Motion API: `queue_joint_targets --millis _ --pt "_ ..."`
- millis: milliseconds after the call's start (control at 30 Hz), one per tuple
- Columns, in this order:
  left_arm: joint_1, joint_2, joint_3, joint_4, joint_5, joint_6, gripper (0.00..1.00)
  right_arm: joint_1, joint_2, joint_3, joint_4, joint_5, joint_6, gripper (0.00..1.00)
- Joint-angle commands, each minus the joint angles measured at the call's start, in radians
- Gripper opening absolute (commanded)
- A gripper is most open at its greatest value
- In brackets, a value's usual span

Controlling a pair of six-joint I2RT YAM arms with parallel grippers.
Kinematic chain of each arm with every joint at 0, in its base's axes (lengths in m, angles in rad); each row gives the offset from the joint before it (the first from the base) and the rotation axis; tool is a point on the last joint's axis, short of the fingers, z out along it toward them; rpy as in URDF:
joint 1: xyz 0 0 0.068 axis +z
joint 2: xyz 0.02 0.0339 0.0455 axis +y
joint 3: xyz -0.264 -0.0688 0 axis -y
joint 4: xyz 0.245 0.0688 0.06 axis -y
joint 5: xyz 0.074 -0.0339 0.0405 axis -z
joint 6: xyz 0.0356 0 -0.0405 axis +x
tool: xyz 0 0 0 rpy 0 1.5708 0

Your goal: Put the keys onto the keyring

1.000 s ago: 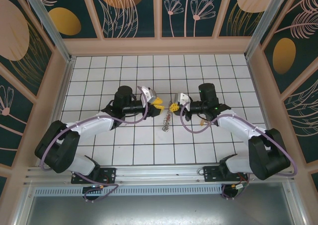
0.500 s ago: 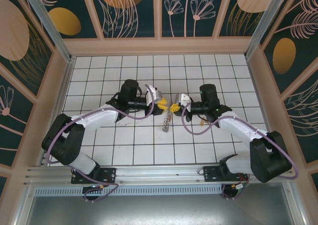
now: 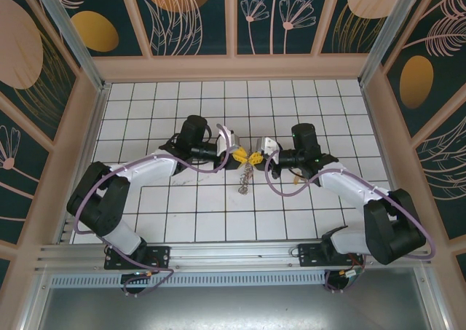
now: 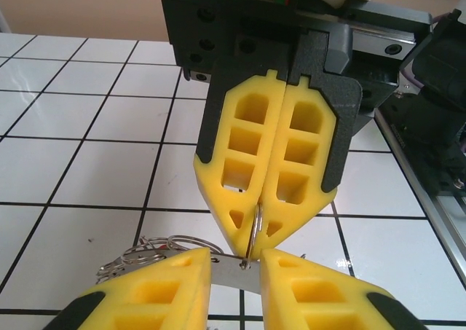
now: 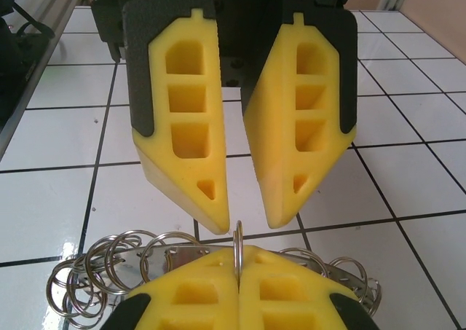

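The right fingers (image 5: 211,293) are pressed fully together, and a thin wire loop (image 5: 237,241) is pinched in their seam, standing upright and edge-on. Directly opposite, tip to tip, the left fingers (image 5: 186,155) are held narrowly parted, one on each side of that loop's line. Nothing is seen clamped between them. In the left wrist view a flat strip of metal lies across their gap, and whether it is touched cannot be told.

The keyring (image 5: 171,256) is thus placed just beneath and between both sets of tips, in the right arm's keeping, with the left arm equally near. From above, its long axis is seen running from the meeting point toward the near edge of the counter (image 5: 51,199), about the counter's middle. Whether it rests on the tiles or hangs clear cannot be told. It is seen as a flat pale-metal band fringed with small bright rings (image 5: 80,283), bunched to either side of the right fingers.

The coming move is judged to turn on how squarely the left fingers meet the upright loop.
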Motion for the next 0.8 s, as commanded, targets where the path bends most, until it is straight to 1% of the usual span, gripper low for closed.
queue_joint_targets --millis 0,367,533,633,667,767 --pt "-0.001 0.009 0.027 -0.024 0.032 0.032 0.25 -0.005 0.005 0.025 0.057 -0.066 0.002 0.00" --pt "-0.005 0.023 0.041 -0.022 0.042 0.021 0.22 -0.004 0.024 0.034 0.085 -0.081 0.025 0.00" --pt "-0.008 0.029 0.040 -0.023 0.045 0.015 0.14 -0.003 0.029 0.038 0.080 -0.086 0.027 0.00" --pt "-0.010 0.031 0.041 -0.025 0.043 0.016 0.05 -0.005 0.025 0.037 0.080 -0.084 0.032 0.00" --pt "-0.010 0.031 0.041 -0.031 0.041 0.018 0.00 -0.005 0.022 0.035 0.079 -0.081 0.033 0.00" --pt "-0.009 0.025 0.041 -0.023 0.029 0.022 0.00 -0.005 0.010 0.021 0.077 -0.058 0.034 0.03"
